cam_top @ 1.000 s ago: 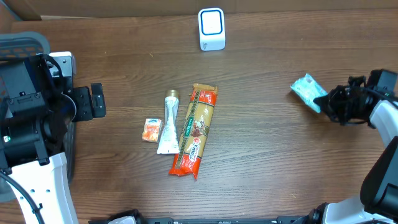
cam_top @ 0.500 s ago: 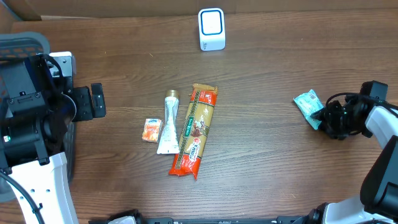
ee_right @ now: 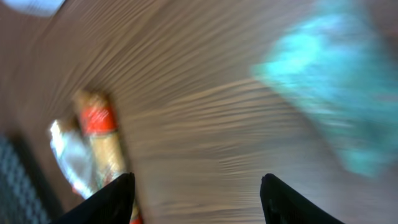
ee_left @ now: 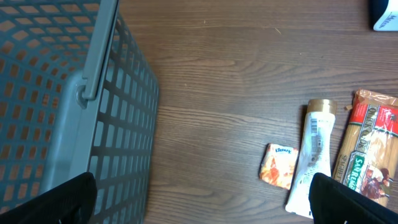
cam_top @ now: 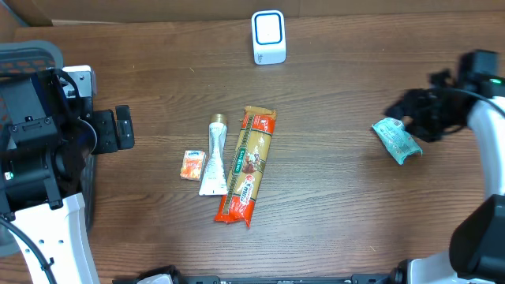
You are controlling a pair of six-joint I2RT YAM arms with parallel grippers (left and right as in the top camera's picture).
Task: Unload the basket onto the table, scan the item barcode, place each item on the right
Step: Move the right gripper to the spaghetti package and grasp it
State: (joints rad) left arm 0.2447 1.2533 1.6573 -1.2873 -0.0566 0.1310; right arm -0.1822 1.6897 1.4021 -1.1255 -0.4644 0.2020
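The wooden table (cam_top: 331, 197) showed dark grain under the right gripper (ee_right: 193, 186), whose fingers stood apart on nothing. Just beyond their tips lay the teal packet (cam_top: 397, 140), flat on the wood. It was probably light, soft and crinkly, and best pinched at a short edge. Far past it stood the scanner (cam_top: 268, 36). The left gripper (ee_left: 199, 193) gaped wide and empty.

Smeared by motion, whole right wrist view: packet (ee_right: 329, 81) by table's right edge just teal blotch, cut at picture's right edge; pasta (ee_right: 102, 134) and tube (ee_right: 69, 155) mere streaks, print unreadable. Right gripper (ee_right: 193, 199) cut off by bottom edge there; dark lump overhead.
Cut at left wrist view's edges: basket (ee_left: 62, 106) left, scanner (ee_left: 385, 18) top right corner, pasta right.
Shown only as fingertips (ee_left: 56, 199) at bottom corners: left gripper (ee_left: 202, 202).
Too small to read overhead: sachet (cam_top: 192, 165) print.
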